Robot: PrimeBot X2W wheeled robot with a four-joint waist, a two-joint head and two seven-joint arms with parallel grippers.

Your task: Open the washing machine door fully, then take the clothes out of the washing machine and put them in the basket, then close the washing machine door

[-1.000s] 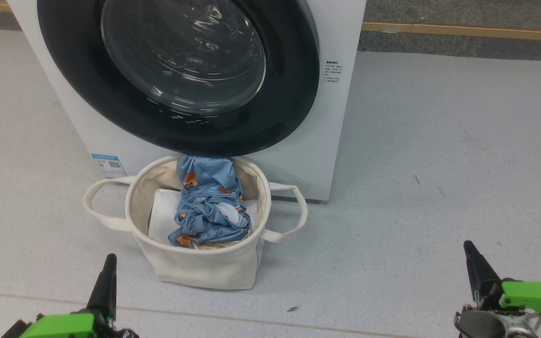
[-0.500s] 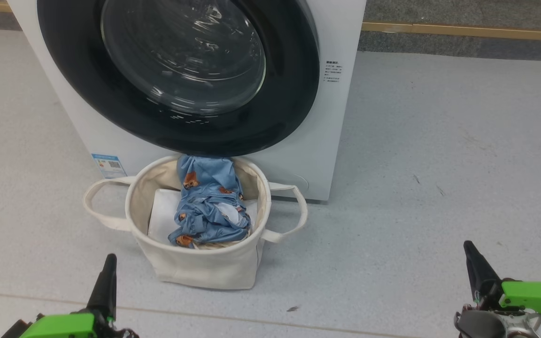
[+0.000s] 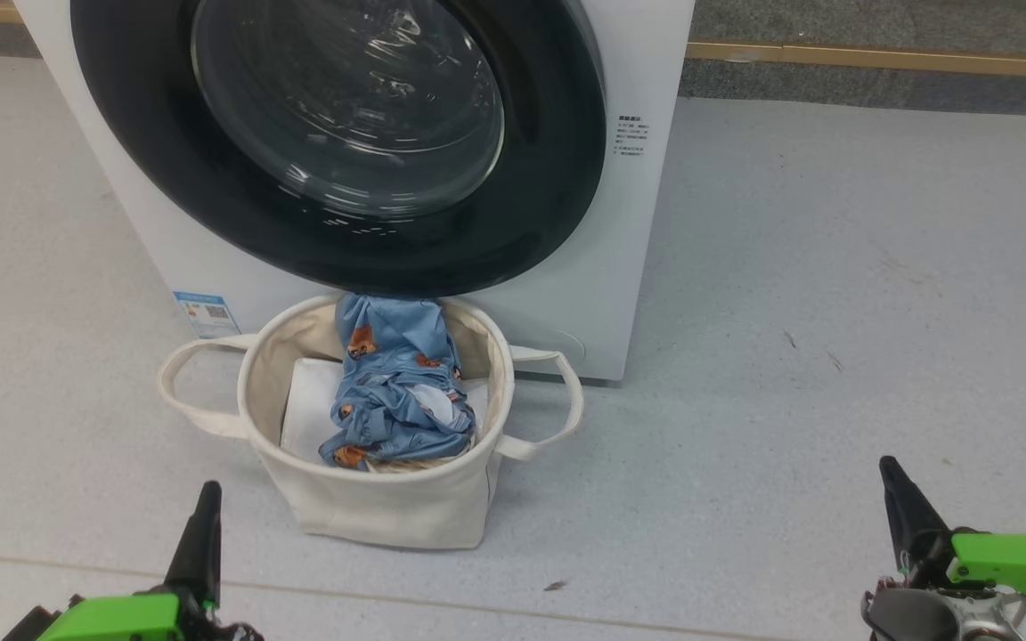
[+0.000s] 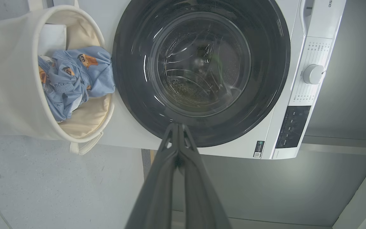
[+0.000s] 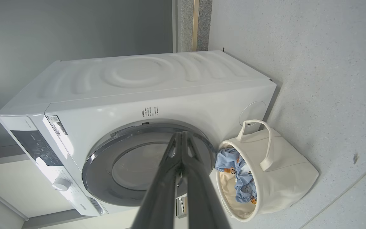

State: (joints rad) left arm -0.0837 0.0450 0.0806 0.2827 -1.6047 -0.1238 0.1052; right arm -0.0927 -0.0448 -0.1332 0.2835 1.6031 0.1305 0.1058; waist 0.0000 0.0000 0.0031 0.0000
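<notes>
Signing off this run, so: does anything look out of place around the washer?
The blue garment lies in the basket, but its top end rises over the back rim to the lower edge of the shut door. Whether it is caught there, I cannot tell. Nothing else stands out.

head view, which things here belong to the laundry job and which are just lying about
Job: washing machine, washing machine door, clothes, basket.
Lying about: white sheet lining the basket, dark speck on the floor, wooden strip at the back.
</notes>
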